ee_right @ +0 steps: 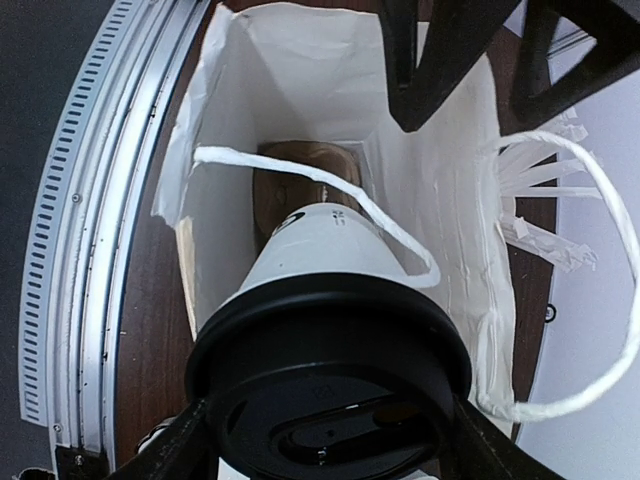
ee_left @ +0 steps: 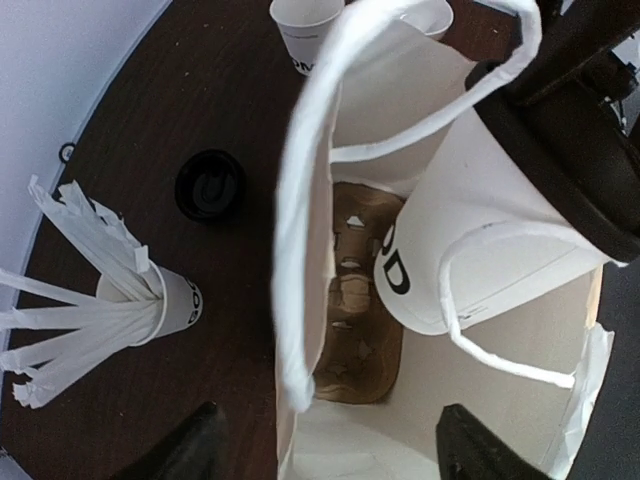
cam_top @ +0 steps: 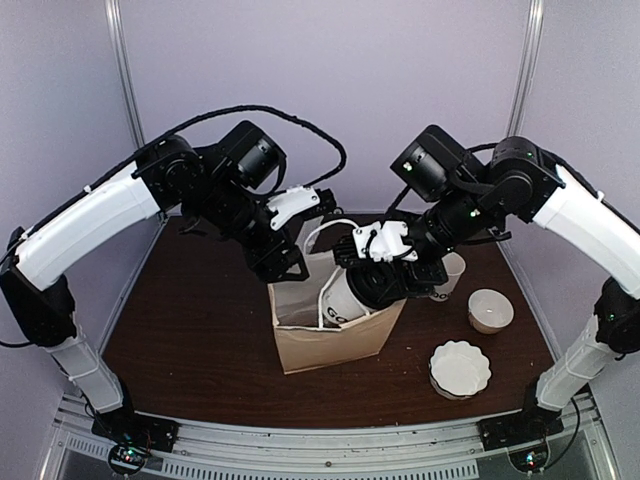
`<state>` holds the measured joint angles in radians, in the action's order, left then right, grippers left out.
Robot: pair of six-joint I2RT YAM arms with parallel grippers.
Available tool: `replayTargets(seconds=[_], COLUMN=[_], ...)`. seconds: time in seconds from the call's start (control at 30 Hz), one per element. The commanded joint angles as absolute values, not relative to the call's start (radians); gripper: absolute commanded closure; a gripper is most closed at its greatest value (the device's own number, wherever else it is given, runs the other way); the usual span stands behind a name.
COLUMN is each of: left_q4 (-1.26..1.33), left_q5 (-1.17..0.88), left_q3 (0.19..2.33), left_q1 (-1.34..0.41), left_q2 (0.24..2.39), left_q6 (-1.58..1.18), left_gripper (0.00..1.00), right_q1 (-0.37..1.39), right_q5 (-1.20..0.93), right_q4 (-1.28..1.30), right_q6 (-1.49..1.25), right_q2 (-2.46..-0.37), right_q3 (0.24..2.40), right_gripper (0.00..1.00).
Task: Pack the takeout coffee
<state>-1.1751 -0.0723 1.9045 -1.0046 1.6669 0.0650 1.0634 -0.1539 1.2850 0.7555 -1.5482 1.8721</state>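
Right pincer is clasping the takeout coffee inside the bag, handle draping across it; left pincer is gaping wide.

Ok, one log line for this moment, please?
right gripper: shut on white paper cup with black plastic lid, tilted into brown paper bag | left gripper: open at bag rim

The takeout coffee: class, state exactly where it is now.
Top view, centre: the takeout coffee hangs tilted in the right tool, its base inside the open paper bag.
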Motion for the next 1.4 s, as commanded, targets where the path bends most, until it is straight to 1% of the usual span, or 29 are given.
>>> replayTargets(seconds=[0.0,0.03,0.07,0.13,0.2,0.3,0.43,0.6,0.7,0.83,1.2,1.37], left_q4=[-1.121,-1.108,-1.087,-1.030,-0.954,-0.897,-0.898,-0.843,-0.790,-0.719,-0.721,-0.720], left_q5=[-0.111,-0.112,-0.103,-0.054,0.060,0.146,0.069,-0.103,-0.163,-0.182,-0.251,-0.269], left_q3=[1.950,1.946,1.930,1.873,1.789,1.726,1.739,1.710,1.650,1.580,1.556,1.549], left_q1=[-1.019,-1.019,-1.019,-1.018,-1.015,-0.962,-0.868,-0.865,-0.865,-0.865,-0.865,-0.867], left_q2=[1.581,1.562,1.537,1.491,1.455,1.461,1.527,1.620,1.637,1.651,1.715,1.725], left_q6=[0.036,0.032,0.028,0.027,0.028,0.006,-0.071,-0.096,-0.123,-0.141,-0.125,-0.118], left_gripper=[0.08,0.03,0.02,0.03,0.02,0.02,0.03,0.11,0.13,0.13,0.17,0.19], right_q1=[1.109,1.115,1.118,1.120,1.122,1.128,1.146,1.160,1.165,1.179,1.247,1.268], right_q5=[-0.131,-0.141,-0.154,-0.193,-0.211,-0.188,-0.145,-0.136,-0.101,-0.010,0.245,0.278], right_q4=[1.316,1.325,1.338,1.361,1.367,1.359,1.365,1.366,1.332,1.258,1.134,1.105], right_q6=[0.769,0.778,0.787,0.806,0.820,0.824,0.834,0.853,0.838,0.822,0.845,0.842], right_q2=[-1.480,-1.466,-1.453,-1.425,-1.400,-1.383,-1.383,-1.365,-1.368,-1.381,-1.422,-1.437], right_q3=[1.810,1.799,1.790,1.769,1.744,1.715,1.699,1.677,1.658,1.608,1.504,1.495], right_gripper=[0.36,0.36,0.36,0.36,0.36,0.36,0.36,0.36,0.36,0.36,0.39,0.40])
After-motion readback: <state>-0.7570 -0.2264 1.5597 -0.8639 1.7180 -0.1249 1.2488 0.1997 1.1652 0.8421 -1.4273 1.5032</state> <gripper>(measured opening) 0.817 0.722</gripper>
